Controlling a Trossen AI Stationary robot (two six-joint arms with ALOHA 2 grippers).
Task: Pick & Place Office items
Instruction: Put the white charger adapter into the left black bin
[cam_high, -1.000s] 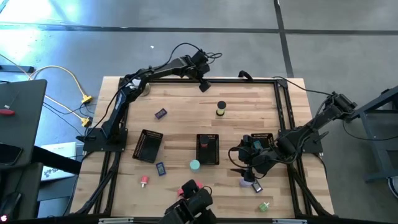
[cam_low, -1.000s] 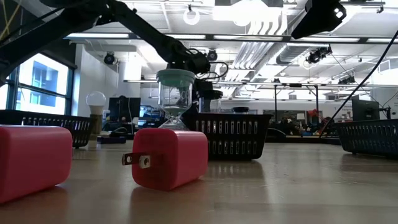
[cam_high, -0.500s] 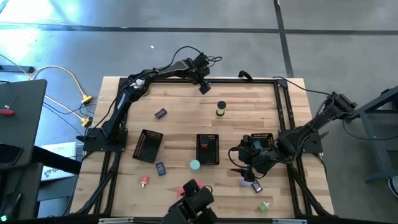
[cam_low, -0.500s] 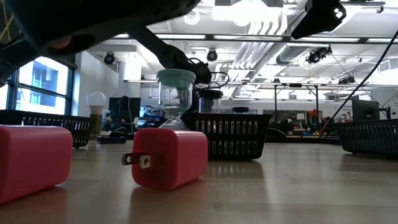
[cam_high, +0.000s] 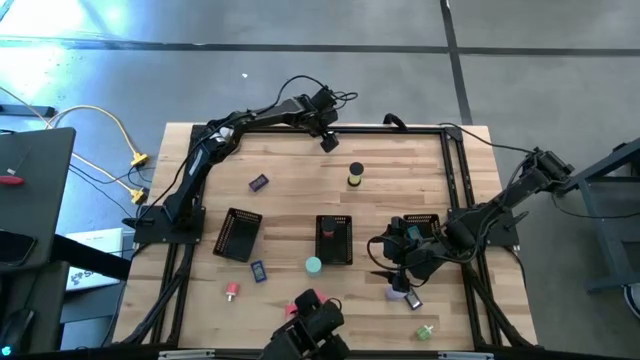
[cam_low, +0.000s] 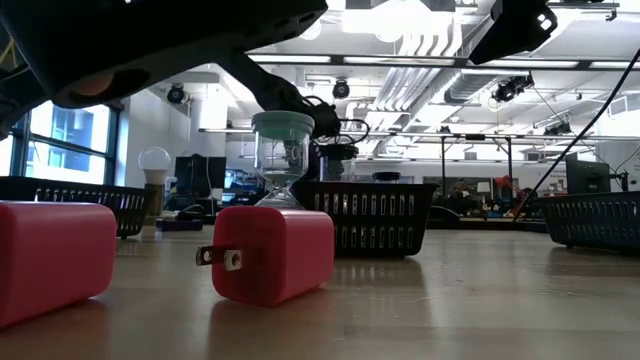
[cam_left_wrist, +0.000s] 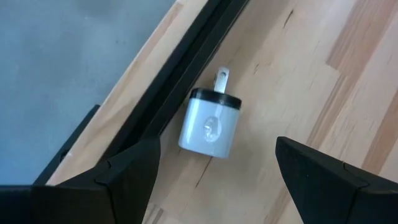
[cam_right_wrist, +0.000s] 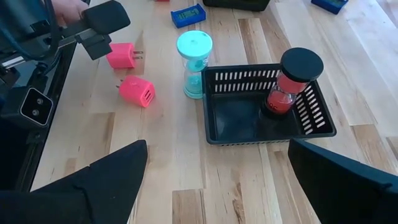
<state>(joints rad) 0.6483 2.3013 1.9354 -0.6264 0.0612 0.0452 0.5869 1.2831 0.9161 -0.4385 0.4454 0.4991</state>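
My left gripper (cam_high: 328, 140) hovers at the table's far edge, open. In its wrist view its fingers (cam_left_wrist: 214, 149) stand on either side of a white charger plug (cam_left_wrist: 209, 127) with a black band, without touching it. The plug lies flat on the wood beside the black frame rail. My right gripper (cam_high: 388, 262) is open near the right tray and touches nothing. In its wrist view I see a teal hourglass (cam_right_wrist: 194, 62), two pink chargers (cam_right_wrist: 138, 91), and a red hourglass (cam_right_wrist: 286, 84) standing in a black mesh tray (cam_right_wrist: 311, 127).
Three black mesh trays (cam_high: 238, 234) (cam_high: 334, 240) (cam_high: 420, 228) sit mid-table. Scattered around are a purple piece (cam_high: 259, 182), a black-and-yellow cylinder (cam_high: 355, 176), a blue rectangle (cam_high: 258, 270), a red piece (cam_high: 231, 291) and a green bit (cam_high: 426, 331). The black frame rail (cam_left_wrist: 180, 81) borders the far edge.
The left arm's links have swung lower over the far edge, and the arm now fills more of the top of the low view. Its gripper stays by the far rail. No object has moved.
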